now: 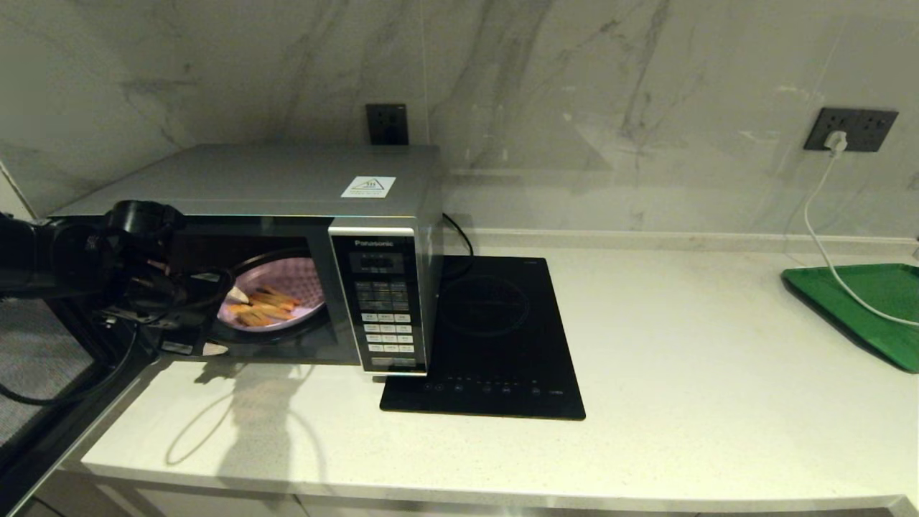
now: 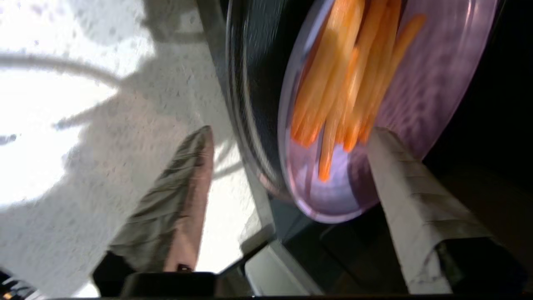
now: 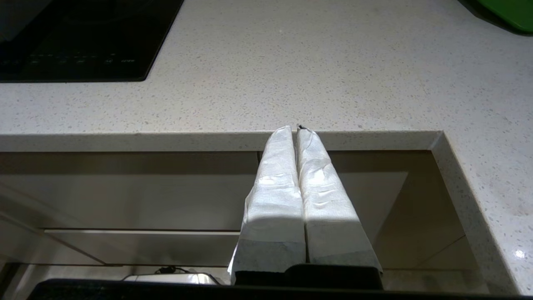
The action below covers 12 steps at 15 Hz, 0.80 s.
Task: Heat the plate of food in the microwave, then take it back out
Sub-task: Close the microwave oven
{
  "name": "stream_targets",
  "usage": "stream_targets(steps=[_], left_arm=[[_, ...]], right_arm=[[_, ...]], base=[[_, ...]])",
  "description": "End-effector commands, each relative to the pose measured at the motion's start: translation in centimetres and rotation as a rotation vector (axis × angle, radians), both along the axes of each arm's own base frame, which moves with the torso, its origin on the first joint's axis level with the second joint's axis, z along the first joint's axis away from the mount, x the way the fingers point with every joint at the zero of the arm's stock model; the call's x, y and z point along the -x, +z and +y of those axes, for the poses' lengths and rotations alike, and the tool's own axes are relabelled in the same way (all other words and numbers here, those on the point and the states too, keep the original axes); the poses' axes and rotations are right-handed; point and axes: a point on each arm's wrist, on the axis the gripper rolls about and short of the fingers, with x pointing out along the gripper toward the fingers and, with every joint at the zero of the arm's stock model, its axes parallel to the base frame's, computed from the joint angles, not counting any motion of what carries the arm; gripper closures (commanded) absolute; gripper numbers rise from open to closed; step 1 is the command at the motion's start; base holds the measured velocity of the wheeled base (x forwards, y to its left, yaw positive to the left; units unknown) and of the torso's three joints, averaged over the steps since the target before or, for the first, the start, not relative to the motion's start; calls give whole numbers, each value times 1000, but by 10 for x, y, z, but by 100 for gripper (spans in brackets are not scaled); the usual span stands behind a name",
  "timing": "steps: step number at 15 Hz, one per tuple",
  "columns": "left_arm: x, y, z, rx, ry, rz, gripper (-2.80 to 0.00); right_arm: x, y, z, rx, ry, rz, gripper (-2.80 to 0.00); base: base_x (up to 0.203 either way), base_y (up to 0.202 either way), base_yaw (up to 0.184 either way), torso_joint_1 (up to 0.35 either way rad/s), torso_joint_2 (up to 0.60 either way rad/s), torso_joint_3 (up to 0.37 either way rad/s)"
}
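Note:
The silver-grey microwave (image 1: 287, 179) stands at the left of the counter with its door (image 1: 43, 359) swung open to the left. Inside, on the turntable, lies the lilac plate (image 1: 294, 276) with orange-yellow fries (image 1: 262, 305). My left gripper (image 1: 225, 322) is at the cavity mouth and stands open. One white finger (image 1: 237, 294) is over the plate's near rim, the other (image 1: 214, 350) is low at the front sill. In the left wrist view the plate (image 2: 433, 83) and fries (image 2: 345, 83) show between the spread fingers (image 2: 399, 200). My right gripper (image 3: 296, 127) is shut and parked below the counter's front edge.
A flat black induction cooktop (image 1: 495, 337) lies right beside the microwave. A green tray (image 1: 861, 309) sits at the far right, with a white cable (image 1: 818, 237) running over it from a wall socket (image 1: 851, 129). A marble wall backs the counter.

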Motion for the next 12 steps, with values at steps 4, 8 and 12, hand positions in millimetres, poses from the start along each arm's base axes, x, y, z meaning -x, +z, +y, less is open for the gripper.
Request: stream_targets(steps=[4, 8, 12], left_arm=[[34, 21, -3, -5, -2, -32, -280], [75, 54, -9, -7, -50, -103, 0], [129, 91, -15, -53, -92, -177, 0]], right_arm=[[0, 0, 0, 0, 0, 1, 0], [0, 0, 0, 0, -1, 1, 0], [0, 0, 0, 0, -1, 1, 0]], base=[[0, 0, 0, 0, 0, 0], [0, 0, 0, 0, 0, 0], [0, 0, 0, 0, 0, 0]])
